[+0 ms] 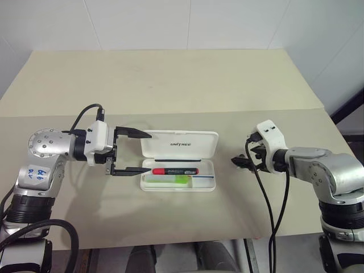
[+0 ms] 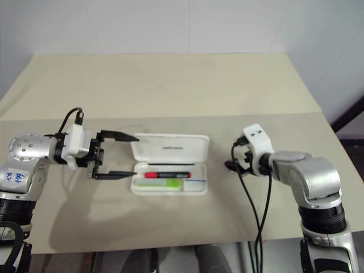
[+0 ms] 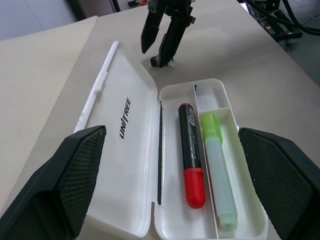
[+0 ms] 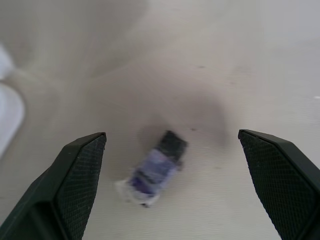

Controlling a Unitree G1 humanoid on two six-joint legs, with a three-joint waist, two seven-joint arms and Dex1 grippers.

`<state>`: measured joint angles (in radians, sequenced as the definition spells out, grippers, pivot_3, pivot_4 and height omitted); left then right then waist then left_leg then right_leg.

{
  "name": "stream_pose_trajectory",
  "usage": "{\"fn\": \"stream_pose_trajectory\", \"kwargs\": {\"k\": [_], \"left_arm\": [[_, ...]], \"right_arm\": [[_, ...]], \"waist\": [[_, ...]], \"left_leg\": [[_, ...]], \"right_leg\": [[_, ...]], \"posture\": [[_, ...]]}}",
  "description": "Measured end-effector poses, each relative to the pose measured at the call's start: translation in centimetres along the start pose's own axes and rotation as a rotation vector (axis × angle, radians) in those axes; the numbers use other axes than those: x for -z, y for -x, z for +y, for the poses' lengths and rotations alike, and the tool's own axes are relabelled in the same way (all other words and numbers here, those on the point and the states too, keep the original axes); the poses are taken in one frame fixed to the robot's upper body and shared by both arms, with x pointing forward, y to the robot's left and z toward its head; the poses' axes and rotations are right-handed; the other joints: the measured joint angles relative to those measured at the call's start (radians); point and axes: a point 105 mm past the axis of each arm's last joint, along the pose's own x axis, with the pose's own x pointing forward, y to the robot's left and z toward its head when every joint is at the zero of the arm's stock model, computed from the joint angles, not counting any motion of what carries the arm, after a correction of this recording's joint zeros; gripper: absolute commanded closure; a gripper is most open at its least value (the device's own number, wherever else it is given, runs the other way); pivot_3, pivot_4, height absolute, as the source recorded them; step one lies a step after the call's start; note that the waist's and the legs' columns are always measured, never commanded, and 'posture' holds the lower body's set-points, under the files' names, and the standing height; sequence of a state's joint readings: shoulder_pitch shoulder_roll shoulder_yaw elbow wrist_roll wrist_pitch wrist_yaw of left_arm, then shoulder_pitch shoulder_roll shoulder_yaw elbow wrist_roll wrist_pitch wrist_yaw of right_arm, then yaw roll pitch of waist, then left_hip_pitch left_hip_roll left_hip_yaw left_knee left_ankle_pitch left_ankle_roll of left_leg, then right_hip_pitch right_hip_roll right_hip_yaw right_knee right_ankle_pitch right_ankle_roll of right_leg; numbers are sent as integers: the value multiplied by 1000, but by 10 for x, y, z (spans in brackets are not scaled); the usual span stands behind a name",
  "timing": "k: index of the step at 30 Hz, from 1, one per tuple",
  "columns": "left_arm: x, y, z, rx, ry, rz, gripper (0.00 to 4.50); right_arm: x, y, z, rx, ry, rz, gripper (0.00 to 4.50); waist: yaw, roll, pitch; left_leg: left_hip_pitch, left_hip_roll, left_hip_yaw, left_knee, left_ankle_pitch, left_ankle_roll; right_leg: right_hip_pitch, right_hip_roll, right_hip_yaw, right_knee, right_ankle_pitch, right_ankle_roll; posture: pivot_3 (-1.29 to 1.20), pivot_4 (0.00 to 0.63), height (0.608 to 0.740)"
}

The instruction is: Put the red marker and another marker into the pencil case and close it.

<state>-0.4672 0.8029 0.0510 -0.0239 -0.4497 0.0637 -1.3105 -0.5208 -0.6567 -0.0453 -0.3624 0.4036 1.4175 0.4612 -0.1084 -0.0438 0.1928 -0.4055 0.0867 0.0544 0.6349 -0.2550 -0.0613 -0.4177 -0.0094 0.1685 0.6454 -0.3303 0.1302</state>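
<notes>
The white pencil case lies open at the table's middle, its lid folded back flat and the tray towards me. In the tray the red marker rests beside the hinge. The other marker, a pale highlighter with a lime cap, lies in the narrow compartment next to it. My left gripper is open at the case's left end, one finger by the lid and one by the tray. My right gripper is open and empty, right of the case and apart from it, over a small blurred purple-and-black thing.
The beige table stretches far behind the case, with bare surface on both sides of it. Black cables hang from my right arm over the table's front edge. A dark frame stands off the table's right side.
</notes>
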Motion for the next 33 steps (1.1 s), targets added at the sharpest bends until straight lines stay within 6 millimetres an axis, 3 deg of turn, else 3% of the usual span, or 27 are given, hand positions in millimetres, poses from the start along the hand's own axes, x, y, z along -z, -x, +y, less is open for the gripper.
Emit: {"fn": "stream_pose_trajectory", "kwargs": {"k": [3, 8, 20, 21, 26, 29, 33], "left_arm": [[0, 0, 0, -2, 0, 0, 0], [0, 0, 1, -7, -1, 0, 0], [0, 0, 1, -12, -3, 0, 0], [0, 0, 1, -12, -3, 1, 0], [0, 0, 1, -12, -6, 1, 0], [-1, 1, 1, -13, -11, 1, 0], [-1, 1, 1, -13, -14, 0, 0]], "right_arm": [[12, -3, -3, 13, -19, 35, 16], [14, -5, -4, 21, -5, 25, 16], [14, -8, 1, 13, -6, 19, 4012], [14, -7, 1, 11, -1, 21, 4145], [13, 0, -11, -5, 84, 22, 4145], [15, 17, -18, -90, 212, 32, 4145], [17, 33, -1, -295, 364, 21, 4145]], "waist": [[0, 0, 0], [0, 0, 0], [-1, -1, 0], [0, -1, 0], [8, 0, 0], [21, 1, 1], [23, 1, 1]], "left_leg": [[0, 0, 0, 0, 0, 0], [1, 0, -1, 1, 0, 0], [1, 0, -1, 2, 0, 0], [1, 0, -1, 2, 0, 0], [1, -1, -1, 2, 0, 0], [1, -1, -1, 1, 0, 1], [1, -1, -1, 1, -1, 2]], "right_leg": [[0, 0, 0, 0, 0, 0], [2, 0, 0, 0, 0, 0], [3, 0, 0, 0, 1, 1], [3, 0, 0, -1, 1, 1], [3, 0, 0, -2, 1, 1], [3, 0, 0, -3, 0, 2], [3, 0, 0, -3, 0, 3]], "posture": [[0, 150, 740], [0, 150, 740], [0, 150, 740], [0, 150, 740], [0, 150, 740], [0, 150, 740], [0, 150, 740]]}}
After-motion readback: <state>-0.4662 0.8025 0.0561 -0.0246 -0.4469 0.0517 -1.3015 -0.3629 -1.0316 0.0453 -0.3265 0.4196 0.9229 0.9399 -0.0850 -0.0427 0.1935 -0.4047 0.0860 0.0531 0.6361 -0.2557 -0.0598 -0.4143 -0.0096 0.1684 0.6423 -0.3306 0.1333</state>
